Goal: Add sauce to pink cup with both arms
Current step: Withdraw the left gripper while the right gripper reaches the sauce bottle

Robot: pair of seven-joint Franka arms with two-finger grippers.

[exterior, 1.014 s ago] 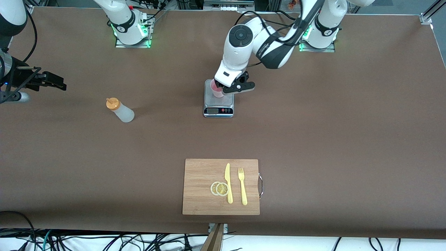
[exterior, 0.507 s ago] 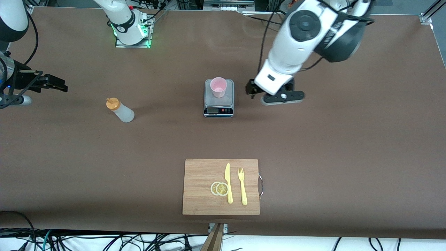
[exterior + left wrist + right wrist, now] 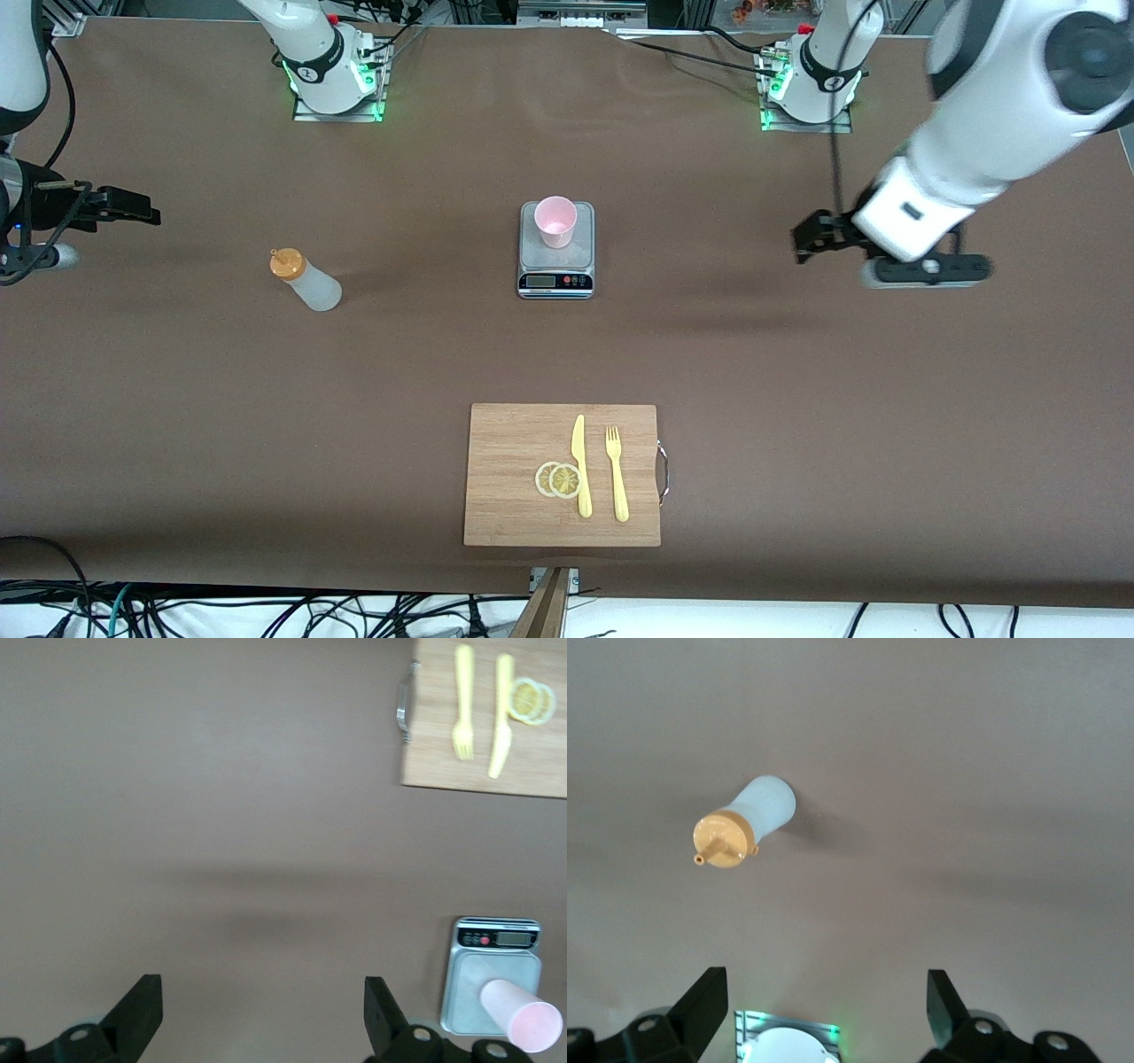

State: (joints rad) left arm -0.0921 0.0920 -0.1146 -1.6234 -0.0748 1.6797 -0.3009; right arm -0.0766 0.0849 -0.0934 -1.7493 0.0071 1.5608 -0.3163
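The pink cup (image 3: 555, 221) stands upright on a small kitchen scale (image 3: 555, 259) at mid-table; both also show in the left wrist view, the cup (image 3: 523, 1025) on the scale (image 3: 492, 979). The sauce bottle (image 3: 304, 279), whitish with an orange cap, stands toward the right arm's end; it also shows in the right wrist view (image 3: 749, 824). My left gripper (image 3: 824, 239) is open and empty, up over bare table toward the left arm's end, well apart from the cup (image 3: 263, 992). My right gripper (image 3: 142, 213) is open and empty over the table's right-arm end (image 3: 824, 988).
A wooden cutting board (image 3: 505, 478) lies nearer the front camera than the scale, with a yellow knife (image 3: 580, 465), a yellow fork (image 3: 617, 474) and two lemon slices (image 3: 558, 479) on it. The right arm's base (image 3: 788, 1045) glows green.
My left gripper let go of the pink cup on the scale, rose and swung away toward the left arm's end. The cup stays on the scale. The right gripper barely moved.
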